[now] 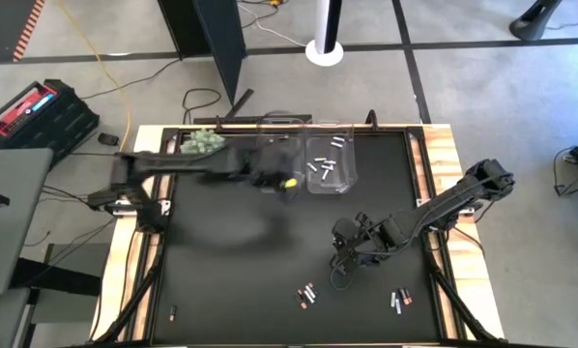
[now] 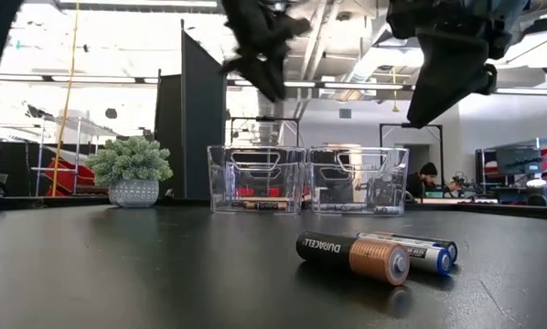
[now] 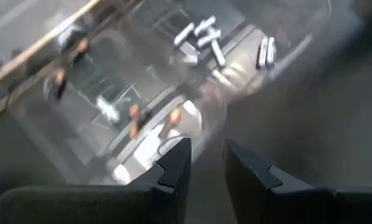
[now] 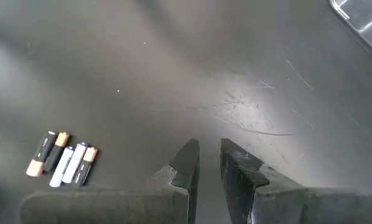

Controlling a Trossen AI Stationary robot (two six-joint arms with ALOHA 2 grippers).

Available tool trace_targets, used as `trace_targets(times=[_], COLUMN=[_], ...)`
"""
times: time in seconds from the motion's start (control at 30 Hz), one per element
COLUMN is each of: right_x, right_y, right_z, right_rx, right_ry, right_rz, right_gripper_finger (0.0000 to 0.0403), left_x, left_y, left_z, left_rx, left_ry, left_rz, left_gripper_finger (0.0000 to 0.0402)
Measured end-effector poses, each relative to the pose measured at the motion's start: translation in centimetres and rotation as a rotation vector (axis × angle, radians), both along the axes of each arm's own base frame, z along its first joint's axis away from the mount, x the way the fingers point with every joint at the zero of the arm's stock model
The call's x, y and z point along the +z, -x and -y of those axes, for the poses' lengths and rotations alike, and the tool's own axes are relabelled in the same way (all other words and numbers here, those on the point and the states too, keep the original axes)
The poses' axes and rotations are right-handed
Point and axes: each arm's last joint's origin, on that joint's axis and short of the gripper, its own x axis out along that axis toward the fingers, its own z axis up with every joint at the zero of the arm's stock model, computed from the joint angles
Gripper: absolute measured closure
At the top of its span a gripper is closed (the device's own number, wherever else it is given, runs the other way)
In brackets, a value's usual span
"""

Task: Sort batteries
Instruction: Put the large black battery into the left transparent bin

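From above, the black table [image 1: 241,280] carries two clear bins at its far edge: the left bin [image 1: 274,155] and the right bin [image 1: 332,159], which holds several white batteries [image 1: 320,166]. The left gripper [image 1: 287,182] hangs at the near edge of the left bin. The right gripper [image 1: 347,253] hovers over the bare mat, between the bins and two small groups of loose batteries near the front edge, one group [image 1: 306,295] and another [image 1: 399,302]. One more single battery [image 1: 172,312] lies at the front left.

At table height, a dark copper-ended battery [image 2: 353,257] lies touching a blue-ended one [image 2: 418,251] in front of the two bins [image 2: 257,179], and both arms hang high above.

From the left wrist, the fingers [image 3: 173,169] stand with a narrow gap and nothing between them. Below them the left bin [image 3: 111,112] holds copper-ended batteries [image 3: 134,112], and the other bin holds the white ones [image 3: 201,37].

From the right wrist, the fingers [image 4: 187,165] are also narrow and empty. Five batteries [image 4: 63,163] lie side by side, well off to one side of them.

I judge the step in hand is fetching the next battery. To do it well, the right gripper should open wider, go over one outer battery of a group, turn its fingers across the battery's length, and descend straight, so that the neighbours do not roll.
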Motion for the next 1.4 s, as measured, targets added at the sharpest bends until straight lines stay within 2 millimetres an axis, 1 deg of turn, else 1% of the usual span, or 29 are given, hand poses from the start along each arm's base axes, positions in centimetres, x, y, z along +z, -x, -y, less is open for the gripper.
trace_targets(times=[0.1,0.2,0.37,0.47,0.53,0.7,0.83,0.97,1.13,1.4], right_x=[0.0,0.0,0.0,0.1,0.1,0.1,0.1,0.1,0.1,0.1], right_y=[-0.1,-0.1,0.0,-0.1,-0.1,-0.1,-0.1,-0.1,-0.1,-0.1], right_z=[0.0,0.0,-0.2,-0.2,-0.2,-0.2,-0.3,-0.3,-0.3,-0.3], right_rx=[0.033,0.051,0.059,0.077,0.079,0.079,0.080,0.082,0.082,0.081], right_ry=[0.017,0.027,0.029,0.038,0.039,0.037,0.036,0.037,0.037,0.036], right_rz=[-0.001,-0.002,-0.001,-0.002,-0.002,0.004,0.008,0.007,0.007,0.007], right_gripper_finger=[0.0322,0.0322,0.0322,0.0322,0.0322,0.0322,0.0322,0.0322,0.0322,0.0322], left_x=[0.1,-0.3,-2.0,-3.1,-3.5,-4.8,-5.5,-6.1,-7.1,-8.2], left_y=[3.1,6.3,11.1,13.3,14.5,16.4,17.4,17.7,18.1,18.5], left_z=[3.5,6.5,11.2,13.7,15.1,17.8,19.4,20.2,20.0,19.8], left_rx=[0.070,0.130,0.257,0.317,0.343,0.354,0.296,0.252,0.327,0.373], left_ry=[0.017,0.080,0.216,0.252,0.271,0.362,0.415,0.455,0.451,0.458], left_rz=[0.039,0.082,0.059,0.010,-0.027,-0.109,-0.175,-0.192,-0.204,-0.232], left_gripper_finger=[0.0313,0.0313,0.0313,0.0313,0.0313,0.0313,0.0313,0.0313,0.0307,0.0263])
